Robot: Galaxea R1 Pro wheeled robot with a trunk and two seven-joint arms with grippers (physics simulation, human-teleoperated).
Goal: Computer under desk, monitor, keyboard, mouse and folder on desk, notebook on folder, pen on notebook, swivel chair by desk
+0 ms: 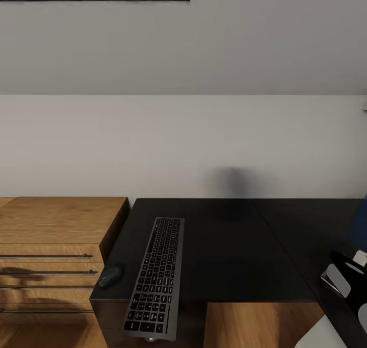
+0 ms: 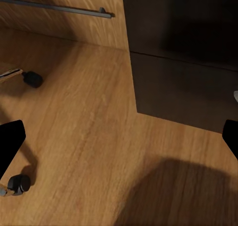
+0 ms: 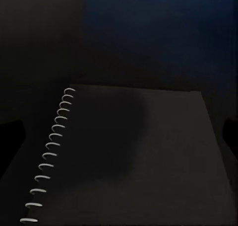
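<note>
A plain wooden dresser with long bar handles stands at far left in the head view, flush against the glossy black desk. On the desk's left end, the mouse sits at the very corner, just beside the keyboard, whose long axis runs from the wall toward the robot, its near end hanging a little over the front edge. The middle of the desk top is bare; no monitor shows in these frames.

Below, the left gripper hangs over the wooden floor with its two dark finger tips far apart at the frame's edges and nothing between them. It looks down at the desk's black side panel and two black casters of the swivel chair.

At the head view's right edge, the right arm's light grey parts reach over the desk's right wing, with a sliver of blue just behind them. The right wrist view gives the relation that matters: the right gripper hovers directly above the notebook, a dark grey spiral-bound book whose wire spine runs along its long edge, away from the camera. The jaws stand wide, straddling the book's short width without touching it. Beyond the notebook's far edge lies the blue folder, dim in shadow; whether the notebook overlaps it cannot be told. The right arm is plainly the nearer one, and any grasp looks to come straight down across the book's width.
</note>
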